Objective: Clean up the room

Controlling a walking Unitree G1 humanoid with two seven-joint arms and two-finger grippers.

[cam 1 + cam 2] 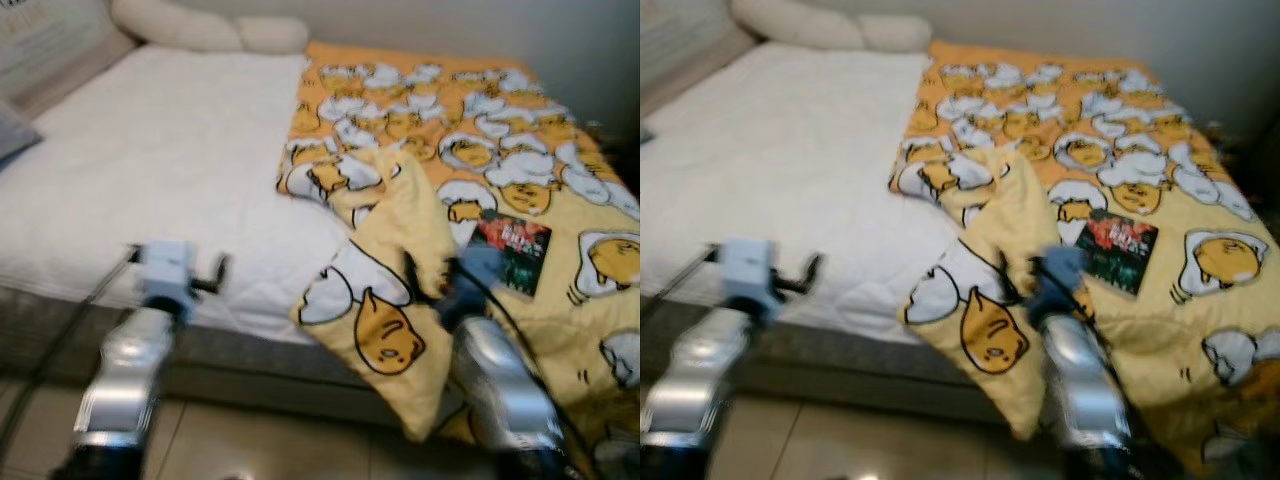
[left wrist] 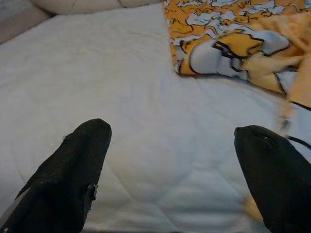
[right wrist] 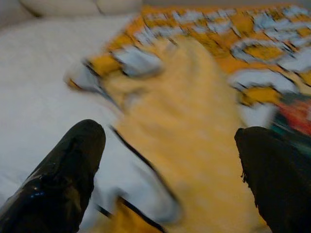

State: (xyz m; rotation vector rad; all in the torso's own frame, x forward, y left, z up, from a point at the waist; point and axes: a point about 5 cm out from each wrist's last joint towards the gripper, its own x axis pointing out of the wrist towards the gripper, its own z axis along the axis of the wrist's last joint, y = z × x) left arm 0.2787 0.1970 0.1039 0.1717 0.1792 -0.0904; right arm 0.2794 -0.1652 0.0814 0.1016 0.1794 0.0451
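Standing at the foot edge of a bed [image 1: 150,160], the robot is looking down over its two silver arms. Lying across the robot's right half of the white mattress is a yellow-and-orange blanket [image 1: 480,140] printed with cartoon egg figures; its near corner is folded back on itself in a rumpled ridge and is hanging over the mattress edge toward the tiled floor [image 1: 250,440]. A dark book [image 1: 512,250] with a red-and-green cover is resting flat on the blanket, just beside the folded ridge on the robot's right. Two pale pillows [image 1: 205,28] are lying against the wall at the far end of the bed. The left gripper [image 2: 170,160] is hovering over the bare white sheet near the mattress edge, its two black fingers [image 2: 73,170] spread wide apart with nothing between them. The right gripper [image 3: 170,165] is hanging above the folded blanket corner, its fingers [image 3: 68,170] likewise spread wide and holding nothing, with the book's edge showing just past one fingertip. The right wrist picture is blurring, so finer detail of the fabric there cannot be told.
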